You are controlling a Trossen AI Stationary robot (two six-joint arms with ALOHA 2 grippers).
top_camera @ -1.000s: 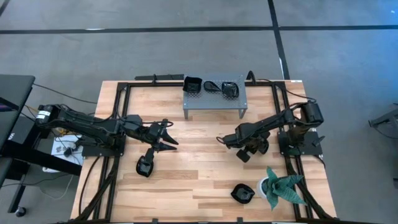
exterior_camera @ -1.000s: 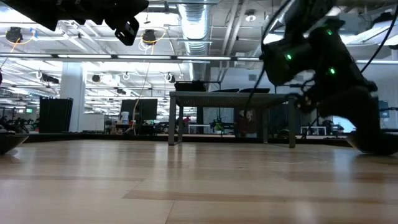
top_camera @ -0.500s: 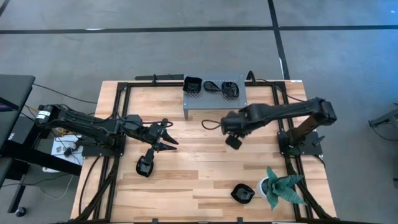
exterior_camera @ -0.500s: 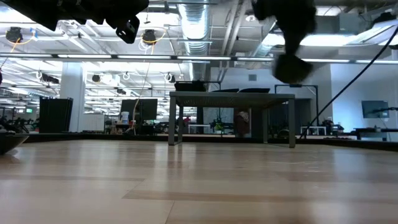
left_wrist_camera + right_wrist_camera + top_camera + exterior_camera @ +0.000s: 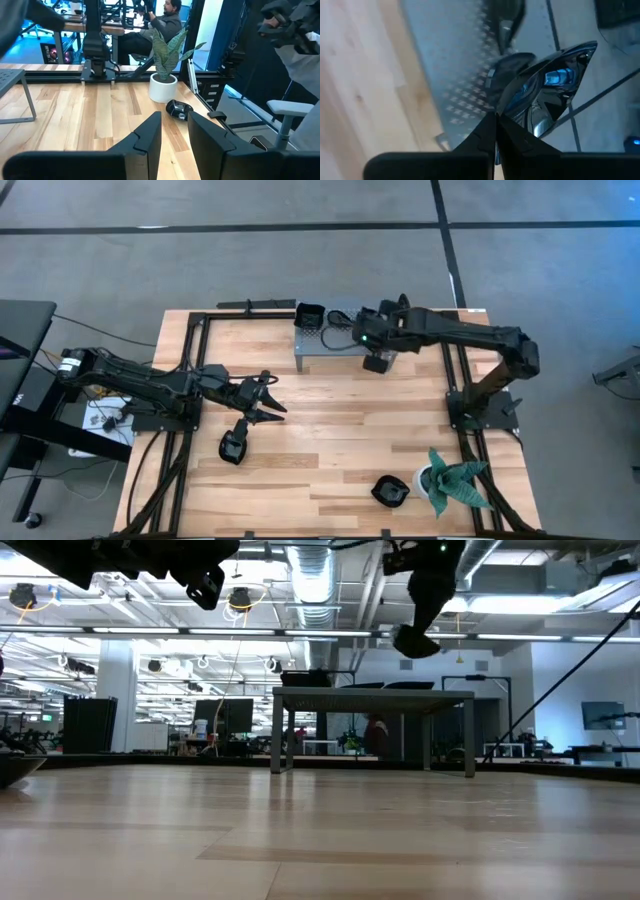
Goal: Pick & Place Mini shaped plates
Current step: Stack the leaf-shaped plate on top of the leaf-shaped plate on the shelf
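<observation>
**Right arm carrying a black dish over the perforated shelf**

- Right gripper: fingers pressed together on the rim of a glossy black mini plate, which hangs tilted from the pinch. It is held above the grey perforated shelf. An edge pinch suits so shallow a dish; carrying it high looks meant to clear the shelf top before it goes down. In the low view the plate hangs clear above the shelf.
- On the shelf already: a square black dish at its left end and at least one more black dish beside it, partly hidden under the right arm. Judged from this, the shelf is the drop-off place and the load is partway done.
- Left gripper: waiting over the left half of the table, fingers spread apart with nothing between them.
- Plates not yet collected: one black dish on the table just beside the left gripper; another near the front edge, next to the plant. The left wrist view shows this one too.
- Potted plant: green spiky leaves in a white pot, front right corner.
- Surface: pale wooden table of joined planks, framed by black rails.
- Room: grey concrete floor around the table; open workshop beyond with ceiling ducts and strip lights. A seated person shows behind the plant.
</observation>
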